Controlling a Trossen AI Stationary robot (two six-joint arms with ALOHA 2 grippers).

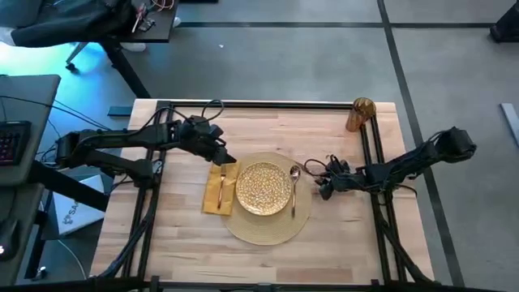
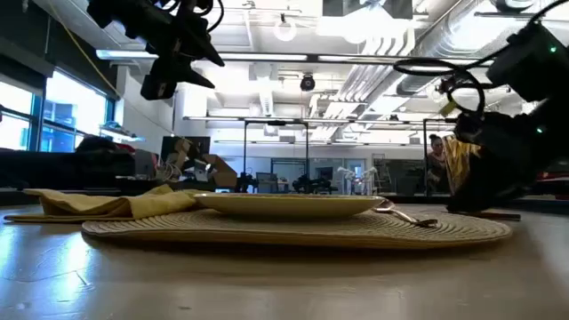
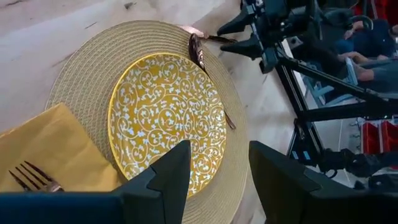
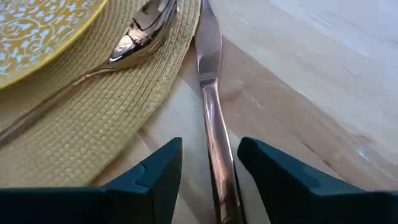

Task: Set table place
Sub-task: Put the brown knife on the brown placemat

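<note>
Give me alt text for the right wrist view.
The right gripper, fingers open, sits low over a copper knife lying on the wooden table at the edge of a woven placemat. A spoon rests on the mat beside a patterned yellow plate.

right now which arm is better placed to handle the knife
Right. The right gripper is open with the knife between its fingers, beside the placemat. The left gripper hovers above the napkin, across the plate.
</note>
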